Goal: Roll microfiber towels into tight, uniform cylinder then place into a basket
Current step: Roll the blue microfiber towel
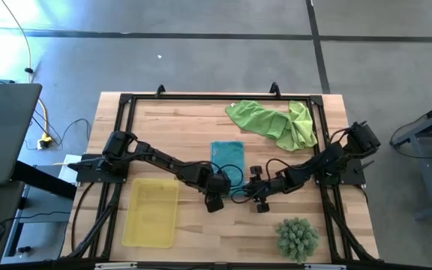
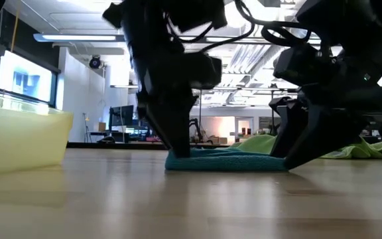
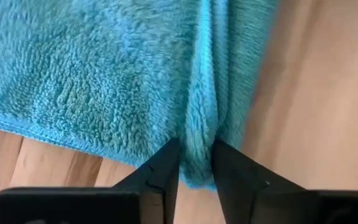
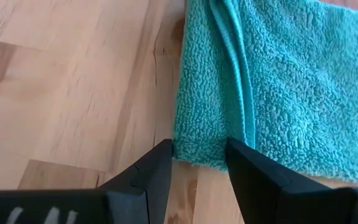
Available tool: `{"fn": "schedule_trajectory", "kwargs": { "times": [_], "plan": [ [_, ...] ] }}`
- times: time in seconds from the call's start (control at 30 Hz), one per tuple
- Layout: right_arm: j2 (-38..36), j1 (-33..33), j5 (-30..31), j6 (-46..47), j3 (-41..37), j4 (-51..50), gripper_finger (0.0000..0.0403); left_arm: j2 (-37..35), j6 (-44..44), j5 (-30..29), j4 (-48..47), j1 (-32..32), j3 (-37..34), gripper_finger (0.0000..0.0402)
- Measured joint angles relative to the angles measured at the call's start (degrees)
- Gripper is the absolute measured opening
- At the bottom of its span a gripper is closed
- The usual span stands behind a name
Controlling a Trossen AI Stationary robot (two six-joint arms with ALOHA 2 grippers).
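Fluff is the whole story with this teal towel (image 1: pixel 227 156): thick pile, light, totally limp, so it'll bunch and slump instead of holding a crease. It lies flat on the counter (image 1: pixel 178 127), just beside the yellow basket (image 1: pixel 151 213) and toward the middle, with the lime green towel (image 1: pixel 274 122) heaped well beyond it at the far edge.

Both arms work its near edge. The left gripper (image 3: pixel 196 167) has its jaws nearly closed, pinching a little ridge of pile at the hem close to one corner. The right gripper (image 4: pixel 197 163) sits at the other near corner, jaws part open, straddling the hem, and doesn't look clamped yet.

My take: the hem is the place to grab, since the stitched border is the only firm bit. Pinching mid-cloth just pulls up a tuft. Rolling tight probably needs both corners moving evenly, or the soft middle will sag and the cylinder comes out lopsided.
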Motion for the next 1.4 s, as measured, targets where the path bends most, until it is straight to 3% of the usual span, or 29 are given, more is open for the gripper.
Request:
{"fn": "schedule_trajectory", "kwargs": {
  "times": [0.3,0.5,0.8,1.1,1.4],
  "plan": [
    [0.0,0.0,-0.28,3.27,0.0,-1.2,0.0144,-0.17,8.51,0.19,-10.23,-1.73,10.09,0.0095],
    [0.0,0.01,-0.28,3.19,0.0,-1.12,0.0144,0.92,11.51,-0.88,-7.87,-3.08,9.76,0.0095],
    [0.0,0.02,-0.66,3.35,0.0,-1.1,0.0144,1.77,12.07,-9.75,-2.15,-2.52,3.64,0.0095],
    [0.0,0.04,-1.09,3.18,-0.02,-0.79,0.0144,1.66,8.34,-7.35,-0.01,-2.74,-0.18,0.0095],
    [0.0,0.04,-1.07,3.18,-0.04,-0.79,0.0144,0.76,9.97,-7.29,-1.41,-4.46,3.5,0.0095]
  ]
}}
